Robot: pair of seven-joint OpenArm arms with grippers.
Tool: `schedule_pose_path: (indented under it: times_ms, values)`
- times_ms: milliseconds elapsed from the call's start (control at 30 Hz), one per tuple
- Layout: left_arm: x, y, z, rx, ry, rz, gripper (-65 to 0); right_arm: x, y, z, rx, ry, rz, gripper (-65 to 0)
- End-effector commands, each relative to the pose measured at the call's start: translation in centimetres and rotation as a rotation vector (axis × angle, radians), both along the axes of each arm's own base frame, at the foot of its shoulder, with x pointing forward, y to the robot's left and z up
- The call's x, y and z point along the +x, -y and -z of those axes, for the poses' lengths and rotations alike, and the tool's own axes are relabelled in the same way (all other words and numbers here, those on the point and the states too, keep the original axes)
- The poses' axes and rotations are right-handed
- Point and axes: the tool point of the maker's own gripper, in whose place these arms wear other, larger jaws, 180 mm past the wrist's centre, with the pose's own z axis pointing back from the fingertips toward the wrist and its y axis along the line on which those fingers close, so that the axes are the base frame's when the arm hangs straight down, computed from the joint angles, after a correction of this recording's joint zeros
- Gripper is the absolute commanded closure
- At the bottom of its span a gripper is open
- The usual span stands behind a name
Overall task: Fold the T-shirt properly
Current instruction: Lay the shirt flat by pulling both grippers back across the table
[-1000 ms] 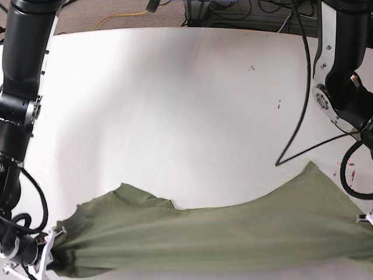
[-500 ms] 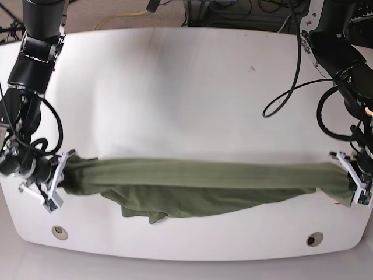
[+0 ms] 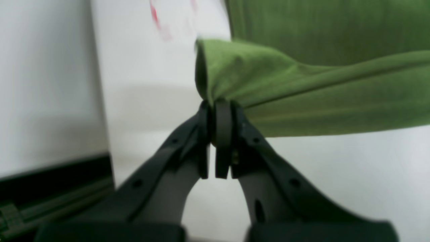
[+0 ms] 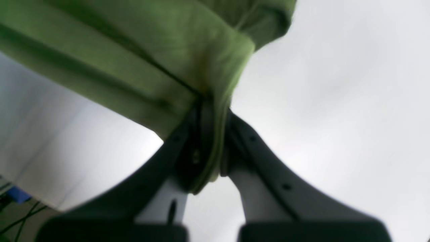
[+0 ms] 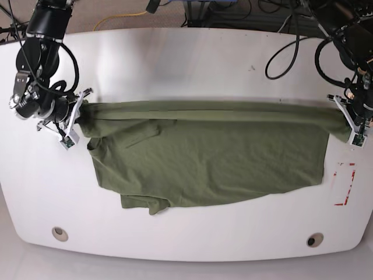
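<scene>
T-shirt [image 5: 204,154], olive green, lies spread across the middle of the white desk [image 5: 192,70], its far edge pulled taut between the side edges. Left gripper [image 5: 349,121] is clamped on one end of that edge, right gripper [image 5: 77,115] on the other.

A white table [image 5: 192,64] bears red tape marks [image 5: 345,185]; a yellow cable [image 5: 119,17] lies behind it.

Matt olive cloth T-shirt [image 5: 210,154] on smooth white table [image 5: 192,64].
</scene>
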Motion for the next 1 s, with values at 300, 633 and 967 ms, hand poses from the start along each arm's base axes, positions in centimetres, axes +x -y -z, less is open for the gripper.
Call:
schedule_pose_path:
  times_ms: [300, 633, 967]
  values:
    - [-5.5, -2.3, 2.6, 0.043, -0.131, -0.056, 0.0, -7.7, 0.0, 5.0, 0.027, -0.179, 0.051, 0.0]
    - [-7.8, -2.5, 4.0, 0.047, -0.200, -0.059, 0.0, -11.9, -0.7, 7.2, 0.046, -0.286, 0.055, 0.0]
    - [-8.0, -2.2, 4.3, 0.046, -0.211, -0.049, -0.8, -12.5, -1.5, 6.6, 0.040, -0.268, 0.035, -1.7]
